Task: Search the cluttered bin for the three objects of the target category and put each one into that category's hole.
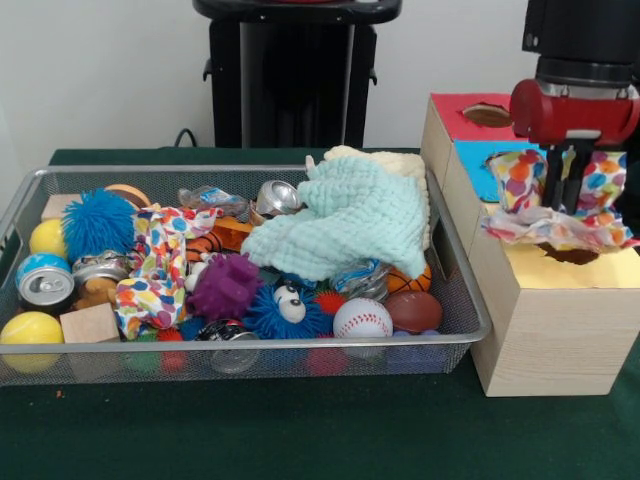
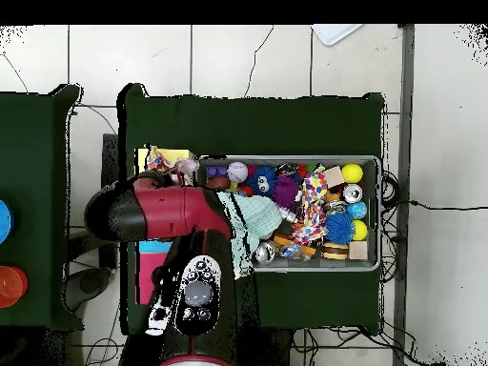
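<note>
The wire mesh bin (image 1: pixel 470 300) stands on the green table, full of toys; it also shows in the overhead view (image 2: pixel 374 164). One polka-dot cloth (image 1: pixel 150 265) lies among the toys at the bin's left, and shows in the overhead view (image 2: pixel 313 205). My gripper (image 1: pixel 567 205) hangs over the yellow-topped box (image 1: pixel 600 270), shut on another polka-dot cloth (image 1: pixel 560 228). That cloth bunches up beside the fingers and drapes over the hole (image 1: pixel 575 256), which shows only as a dark sliver. In the overhead view the arm hides the gripper; the cloth (image 2: pixel 167 164) peeks out. A third such cloth is not seen.
A mint-green waffle cloth (image 1: pixel 345 215) and a cream cloth (image 1: pixel 395 160) lie at the bin's right. Balls, cans, fuzzy toys and wooden blocks fill the bin. The blue-topped box (image 1: pixel 478 160) and the red-topped box (image 1: pixel 460 125) stand behind the yellow one.
</note>
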Available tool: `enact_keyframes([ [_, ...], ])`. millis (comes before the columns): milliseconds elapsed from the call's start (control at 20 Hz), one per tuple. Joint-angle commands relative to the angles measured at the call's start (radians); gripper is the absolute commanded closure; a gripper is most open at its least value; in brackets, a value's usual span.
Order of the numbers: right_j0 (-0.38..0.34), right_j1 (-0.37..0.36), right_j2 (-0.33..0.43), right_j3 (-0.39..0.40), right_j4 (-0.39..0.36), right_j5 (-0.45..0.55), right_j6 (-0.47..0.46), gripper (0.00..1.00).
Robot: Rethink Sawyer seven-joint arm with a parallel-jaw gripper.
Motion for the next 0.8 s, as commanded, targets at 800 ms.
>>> enact_keyframes([
  [800,-0.133,0.225,0.133,0.038,0.088,0.031,0.162,1.0],
])
